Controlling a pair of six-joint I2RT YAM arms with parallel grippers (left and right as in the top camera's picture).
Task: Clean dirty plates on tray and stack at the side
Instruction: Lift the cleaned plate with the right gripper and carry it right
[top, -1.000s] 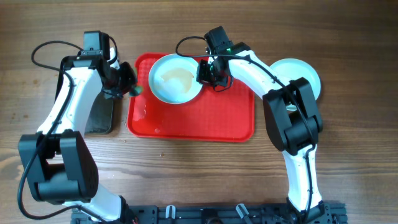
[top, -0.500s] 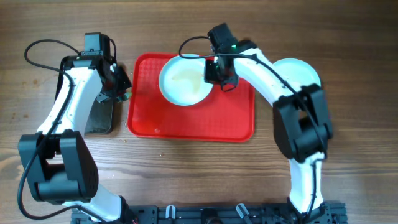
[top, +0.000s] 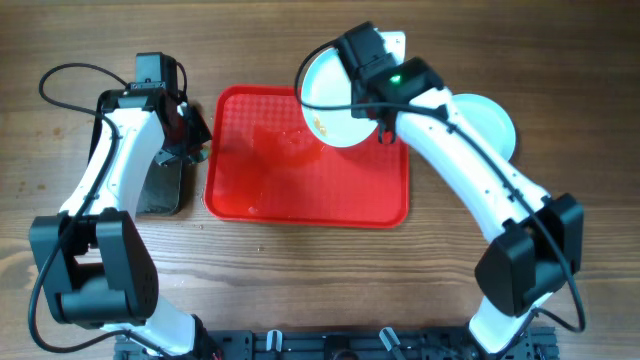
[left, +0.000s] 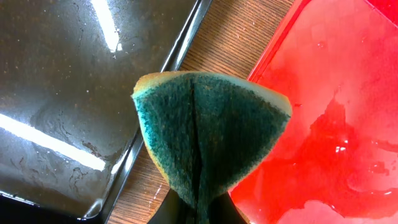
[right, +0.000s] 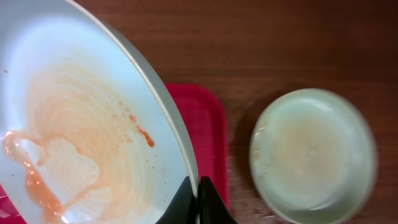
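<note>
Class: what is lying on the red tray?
Only wet smears show on the tray. The dirty plate, held up in the right claw, hides its far corner.

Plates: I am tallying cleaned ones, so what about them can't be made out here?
- Side plate: overhead, the right arm covers its left; right wrist view is blurred; stack count unknowable.
- Held plate: right wrist view crops its left and bottom edges.
</note>
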